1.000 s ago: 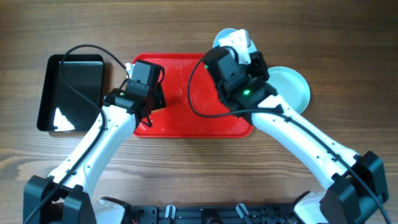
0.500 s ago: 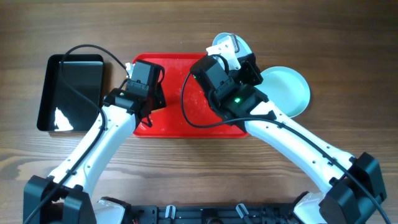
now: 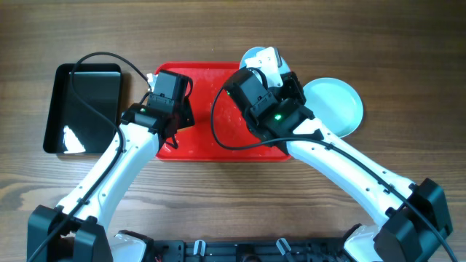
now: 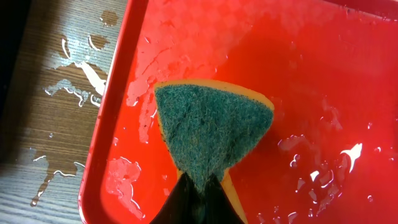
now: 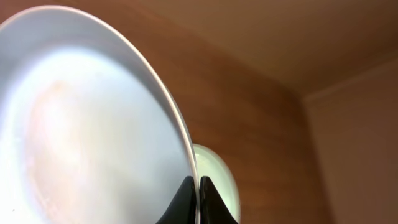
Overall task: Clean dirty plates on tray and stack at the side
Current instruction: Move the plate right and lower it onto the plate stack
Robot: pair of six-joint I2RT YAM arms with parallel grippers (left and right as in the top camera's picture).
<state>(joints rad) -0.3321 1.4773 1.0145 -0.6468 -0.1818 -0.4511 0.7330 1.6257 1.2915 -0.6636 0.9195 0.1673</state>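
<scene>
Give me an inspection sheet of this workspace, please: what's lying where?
Surface: wooden table, water splashes beside the red tray.
Job's things: red tray wet; lifted plate, tilted; second plate on the table right of the tray.
Clutter: black tray at left.
Jaws: left jaws shut on the sponge over the tray; right jaws shut on the lifted plate's rim.
Cables: a black cable loops off each arm.
Surroundings: blurred pale walls beyond the table.

No readable text, labels, brands or numbers on anything in view from any of the three cameras.
</scene>
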